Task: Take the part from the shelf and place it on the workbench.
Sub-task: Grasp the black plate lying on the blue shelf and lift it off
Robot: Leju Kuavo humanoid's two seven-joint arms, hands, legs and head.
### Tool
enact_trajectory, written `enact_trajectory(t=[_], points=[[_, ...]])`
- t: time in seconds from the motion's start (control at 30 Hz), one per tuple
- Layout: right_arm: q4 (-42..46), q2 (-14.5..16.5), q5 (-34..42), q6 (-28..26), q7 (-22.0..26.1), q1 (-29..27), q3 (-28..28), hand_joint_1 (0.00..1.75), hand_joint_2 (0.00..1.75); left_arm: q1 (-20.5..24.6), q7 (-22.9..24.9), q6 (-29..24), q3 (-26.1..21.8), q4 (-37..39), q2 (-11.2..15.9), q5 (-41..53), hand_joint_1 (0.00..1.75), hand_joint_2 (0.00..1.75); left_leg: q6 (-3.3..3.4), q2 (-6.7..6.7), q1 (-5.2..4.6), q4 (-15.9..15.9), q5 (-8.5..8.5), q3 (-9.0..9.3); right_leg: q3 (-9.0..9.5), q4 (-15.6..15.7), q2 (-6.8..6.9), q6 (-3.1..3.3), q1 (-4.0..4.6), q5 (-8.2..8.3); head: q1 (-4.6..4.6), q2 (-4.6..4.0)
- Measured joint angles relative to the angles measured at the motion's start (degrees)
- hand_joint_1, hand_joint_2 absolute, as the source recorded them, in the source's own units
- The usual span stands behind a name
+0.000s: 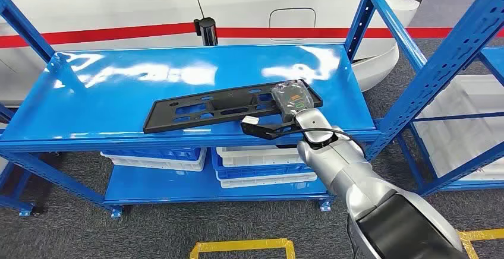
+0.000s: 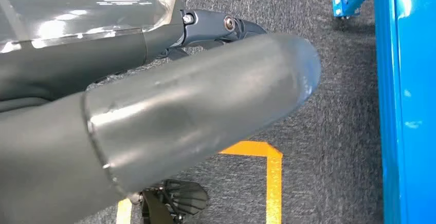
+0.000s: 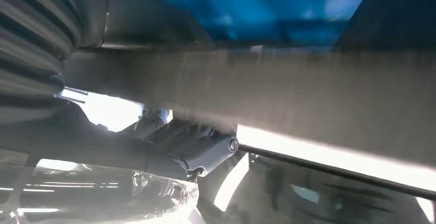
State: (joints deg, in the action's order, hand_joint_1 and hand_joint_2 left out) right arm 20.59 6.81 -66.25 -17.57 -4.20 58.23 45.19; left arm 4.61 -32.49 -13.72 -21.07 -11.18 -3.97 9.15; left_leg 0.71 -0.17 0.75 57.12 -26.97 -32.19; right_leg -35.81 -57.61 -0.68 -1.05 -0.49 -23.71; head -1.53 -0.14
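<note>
Right hand [image 1: 289, 101] sits over the right end of the black part [image 1: 226, 106], its back wrapped in clear film, and the silver right arm [image 1: 345, 170] reaches up to it from below. Whether its fingers actually clasp the part I cannot tell; the right wrist view is blurred, with the part's edge [image 3: 267, 88] running close across it. That long, flat, perforated part lies on the top board of the blue shelf [image 1: 119, 101], near the board's front edge and slightly askew. Left hand [image 2: 154, 126] hangs beside the shelf's blue edge [image 2: 409, 106], above grey carpet with a yellow floor line [image 2: 274, 183]; its grip cannot be judged. White bins [image 1: 255, 155] sit on the shelf's lower level.
</note>
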Motion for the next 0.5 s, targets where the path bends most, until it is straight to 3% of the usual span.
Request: enact_trajectory(t=[0.03,0.07,0.13,0.5], points=[[-0.1,-0.1,0.0,0.0,0.0,0.1,-0.2,1.75,1.75,0.0,-0.5,-0.1,0.0,0.0,0.0,0.1,0.0,0.58,0.0,0.0,-0.03,0.0,0.0,0.0,0.0,0.0,0.0,0.0,0.0,0.0,0.0,0.0],[-0.1,-0.2,0.0,0.0,0.1,0.2,-0.4,1.75,1.75,0.0,-1.0,-0.1,0.0,0.0,0.0,0.1,0.0,0.87,0.0,-0.01,-0.06,0.0,0.01,0.0,0.01,0.0,0.0,0.0,-0.01,0.0,-0.01,0.0],[-0.2,-0.6,0.4,0.0,0.7,0.9,-1.4,1.75,1.75,0.0,-2.6,-0.5,0.0,0.0,-0.1,0.5,0.0,1.75,0.01,-0.02,-0.17,0.0,0.02,-0.02,0.02,0.0,0.01,-0.01,-0.03,0.01,-0.02,0.0],[3.1,-5.5,6.4,0.8,14.4,8.0,-9.3,1.75,1.75,-0.8,-5.1,-0.9,-1.3,0.0,-0.2,0.9,0.0,1.75,0.03,-0.04,-0.41,0.1,0.02,-0.08,0.05,0.0,0.03,-0.03,-0.16,0.03,-0.02,0.01]])
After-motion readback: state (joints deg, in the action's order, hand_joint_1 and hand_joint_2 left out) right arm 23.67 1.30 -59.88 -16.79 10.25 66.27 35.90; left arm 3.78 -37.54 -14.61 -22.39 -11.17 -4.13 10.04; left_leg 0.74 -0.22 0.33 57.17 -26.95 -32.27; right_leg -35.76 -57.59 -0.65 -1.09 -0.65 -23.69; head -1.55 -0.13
